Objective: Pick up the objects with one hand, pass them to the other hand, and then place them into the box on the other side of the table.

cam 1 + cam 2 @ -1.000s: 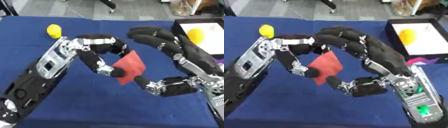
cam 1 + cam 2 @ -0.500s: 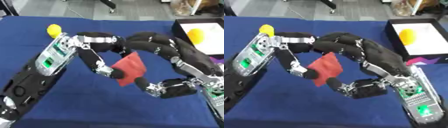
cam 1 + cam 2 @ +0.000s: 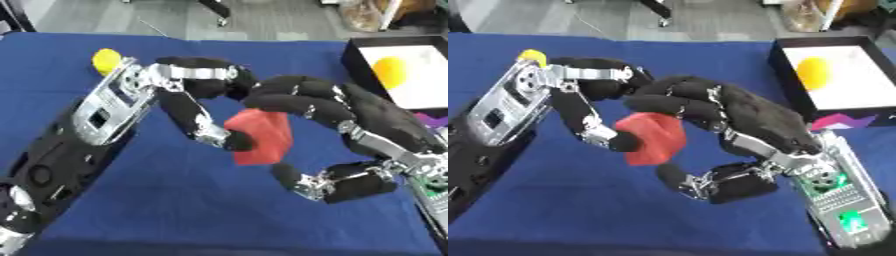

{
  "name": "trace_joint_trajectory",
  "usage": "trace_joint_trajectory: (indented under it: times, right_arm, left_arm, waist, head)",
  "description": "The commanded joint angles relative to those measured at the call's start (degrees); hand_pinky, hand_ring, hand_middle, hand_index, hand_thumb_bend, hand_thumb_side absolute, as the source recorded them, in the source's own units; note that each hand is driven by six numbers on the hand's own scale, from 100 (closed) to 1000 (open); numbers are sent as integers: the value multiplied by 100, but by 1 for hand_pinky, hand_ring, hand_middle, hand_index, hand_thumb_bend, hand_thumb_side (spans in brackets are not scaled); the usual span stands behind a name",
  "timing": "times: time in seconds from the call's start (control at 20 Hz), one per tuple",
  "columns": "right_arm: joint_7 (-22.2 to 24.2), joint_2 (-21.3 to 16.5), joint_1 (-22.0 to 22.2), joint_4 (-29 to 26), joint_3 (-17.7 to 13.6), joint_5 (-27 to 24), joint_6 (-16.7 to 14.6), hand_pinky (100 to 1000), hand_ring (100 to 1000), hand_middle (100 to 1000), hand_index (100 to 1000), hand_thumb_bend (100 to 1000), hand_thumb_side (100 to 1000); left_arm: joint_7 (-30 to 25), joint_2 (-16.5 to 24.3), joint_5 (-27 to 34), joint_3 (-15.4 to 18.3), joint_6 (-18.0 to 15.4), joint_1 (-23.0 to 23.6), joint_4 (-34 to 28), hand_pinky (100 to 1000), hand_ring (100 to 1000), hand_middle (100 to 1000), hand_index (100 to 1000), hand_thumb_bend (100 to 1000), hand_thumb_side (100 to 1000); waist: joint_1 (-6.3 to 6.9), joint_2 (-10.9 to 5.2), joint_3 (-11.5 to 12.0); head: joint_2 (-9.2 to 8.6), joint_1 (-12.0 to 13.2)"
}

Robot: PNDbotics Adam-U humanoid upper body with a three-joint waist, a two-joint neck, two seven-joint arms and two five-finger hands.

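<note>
Above the blue surface (image 3: 175, 200), the left robot hand (image 3: 188, 95) pinches a red block (image 3: 261, 136); the right robot hand (image 3: 350, 120) curls around that block too.

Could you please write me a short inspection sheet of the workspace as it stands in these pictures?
Surface: table under a blue cloth.
Job's things: red block held above the cloth between both hands; yellow ball on the far left of the cloth; box, black with a white floor, at the far right, holding a yellow object.
Clutter: nothing seen.
Hands: left hand curled on the block; right hand curled over it from the right.
Cables: a thin pale one on the floor behind the table.
Surroundings: grey floor beyond the table.
</note>
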Motion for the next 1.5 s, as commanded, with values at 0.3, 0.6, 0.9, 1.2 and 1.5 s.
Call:
trace_joint_trajectory:
  times: [0.3,0.6,0.9,1.2,1.5]
  right_arm:
    - [266,-168,-139,-117,-6,-139,-28,933,917,881,993,181,110]
    - [365,-190,-146,-117,-21,-101,-48,933,919,886,994,211,100]
    - [371,-159,-131,-117,-39,66,-87,931,917,885,993,192,100]
    - [234,-115,-102,-117,-102,390,-106,928,915,884,995,173,100]
    - [37,-76,-75,-117,-108,723,-67,925,911,879,995,162,100]
  left_arm:
    - [-99,183,90,63,-43,-191,38,794,584,526,683,428,416]
    - [-138,179,216,58,-30,-225,12,793,582,524,681,427,421]
    - [-163,153,374,-37,106,-247,-101,801,575,518,676,421,425]
    - [-52,120,438,-38,217,-229,-223,830,575,516,676,425,425]
    - [3,108,444,-39,264,-212,-288,834,577,517,676,426,425]
  waist:
    - [12,-94,-33]
    - [7,-99,-28]
    - [8,-101,-22]
    - [11,-103,-27]
    - [10,-102,-28]
  head:
    - [-14,10]
    - [-14,3]
    - [-14,-11]
    - [-14,-19]
    - [-14,-25]
